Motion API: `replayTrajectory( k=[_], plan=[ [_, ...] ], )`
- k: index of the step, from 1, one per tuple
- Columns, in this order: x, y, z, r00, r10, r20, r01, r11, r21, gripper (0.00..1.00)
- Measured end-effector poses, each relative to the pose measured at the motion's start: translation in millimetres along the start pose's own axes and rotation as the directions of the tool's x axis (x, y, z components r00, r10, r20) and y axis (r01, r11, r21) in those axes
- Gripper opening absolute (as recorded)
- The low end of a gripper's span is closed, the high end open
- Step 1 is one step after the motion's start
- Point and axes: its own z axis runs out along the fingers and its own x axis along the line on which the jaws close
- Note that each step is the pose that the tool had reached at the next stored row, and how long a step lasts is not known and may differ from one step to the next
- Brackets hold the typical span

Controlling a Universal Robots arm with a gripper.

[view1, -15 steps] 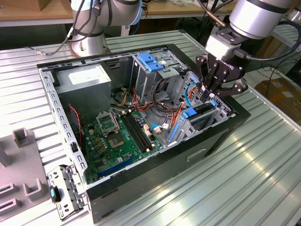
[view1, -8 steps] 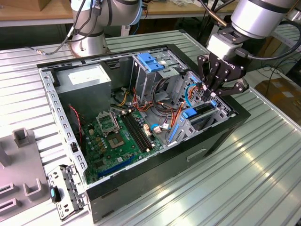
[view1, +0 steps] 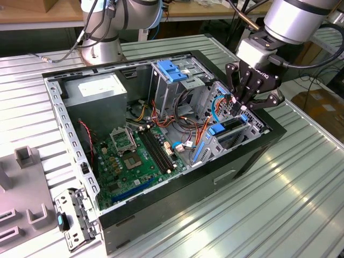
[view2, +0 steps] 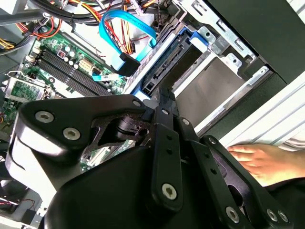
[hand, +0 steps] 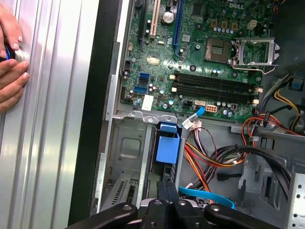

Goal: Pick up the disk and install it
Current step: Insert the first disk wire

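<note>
Poising closed fingers [hand: 161, 193] right at the disk [hand: 168, 148] in the drive cage [hand: 125, 157]

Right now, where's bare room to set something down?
The ribbed table is bare at the exterior view's lower right, beside the computer case. Crowded: grey fixtures at that view's left; cables and the pincer inside the case; a hand on the table in the first wrist view.

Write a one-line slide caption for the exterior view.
The gripper hangs at the blue-railed disk inside an open computer case on a ribbed metal table.
</note>
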Motion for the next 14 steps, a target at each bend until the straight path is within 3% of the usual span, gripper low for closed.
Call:
replayTrajectory(
  k=[5,10,14],
  plan=[
    [0.6,-3.5,0.0,1.0,-0.001,0.0002,0.001,1.0,-0.0007,0.11],
    [2.8,-20.5,-0.1,0.9997,-0.024,0.0,0.024,0.9997,-0.0022,0.11],
    [3.1,-23.0,0.3,0.9945,-0.105,-0.0003,0.105,0.9945,-0.0021,0.11]
  ],
)
